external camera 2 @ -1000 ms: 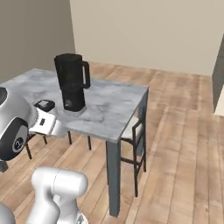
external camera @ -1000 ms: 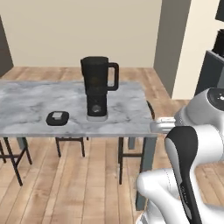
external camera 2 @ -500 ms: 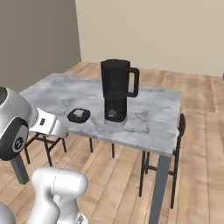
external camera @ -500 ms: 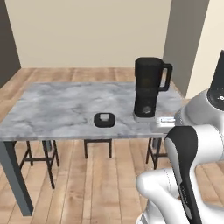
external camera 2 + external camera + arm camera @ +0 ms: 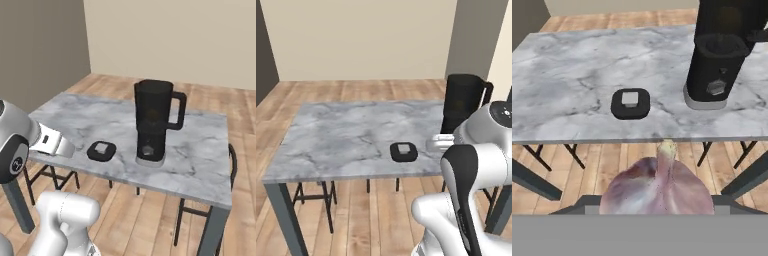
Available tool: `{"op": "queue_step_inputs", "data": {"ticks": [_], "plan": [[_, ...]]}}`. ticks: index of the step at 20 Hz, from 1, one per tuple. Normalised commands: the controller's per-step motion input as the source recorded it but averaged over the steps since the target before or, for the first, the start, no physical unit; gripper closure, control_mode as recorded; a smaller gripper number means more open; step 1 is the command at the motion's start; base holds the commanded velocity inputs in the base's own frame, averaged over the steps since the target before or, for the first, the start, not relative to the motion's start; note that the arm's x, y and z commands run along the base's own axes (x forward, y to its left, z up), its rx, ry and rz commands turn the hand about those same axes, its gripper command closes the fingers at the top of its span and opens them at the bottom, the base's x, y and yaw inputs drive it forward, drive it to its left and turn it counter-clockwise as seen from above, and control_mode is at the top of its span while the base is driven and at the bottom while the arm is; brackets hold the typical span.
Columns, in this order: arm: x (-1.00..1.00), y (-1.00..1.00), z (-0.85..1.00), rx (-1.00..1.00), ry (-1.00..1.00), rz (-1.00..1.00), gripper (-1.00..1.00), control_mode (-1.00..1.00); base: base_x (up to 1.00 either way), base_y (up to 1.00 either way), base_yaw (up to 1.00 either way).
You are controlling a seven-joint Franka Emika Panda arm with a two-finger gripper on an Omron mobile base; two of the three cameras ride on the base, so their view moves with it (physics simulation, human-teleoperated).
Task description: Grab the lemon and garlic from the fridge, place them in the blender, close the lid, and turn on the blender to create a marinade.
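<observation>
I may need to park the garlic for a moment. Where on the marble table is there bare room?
The table is bare from the lid out to its far end and back edge. It is crowded only where the lid and blender stand, with a narrow gap between them. The garlic sits at the gripper.

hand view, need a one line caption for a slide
End effector carrying garlic toward a marble table where the lid lies beside the open blender.

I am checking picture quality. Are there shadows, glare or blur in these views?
Left base view: the lid looks soft, with no clear shadow. Right base view: the blender shows no glare. Hand view: the garlic is large and close, its skin slightly blurred.
</observation>
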Motion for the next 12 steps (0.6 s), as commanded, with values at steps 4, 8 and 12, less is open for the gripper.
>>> {"op": "queue_step_inputs", "data": {"ticks": [4,8,12], "plan": [[0.00,0.00,0.00,0.00,0.00,0.00,1.00,1.00,0.54,0.00,0.00],[0.00,0.00,0.00,0.00,0.00,0.00,1.00,1.00,-0.05,0.16,-0.04],[0.00,0.00,0.00,0.00,0.00,0.00,1.00,1.00,0.27,0.59,-0.15]]}}
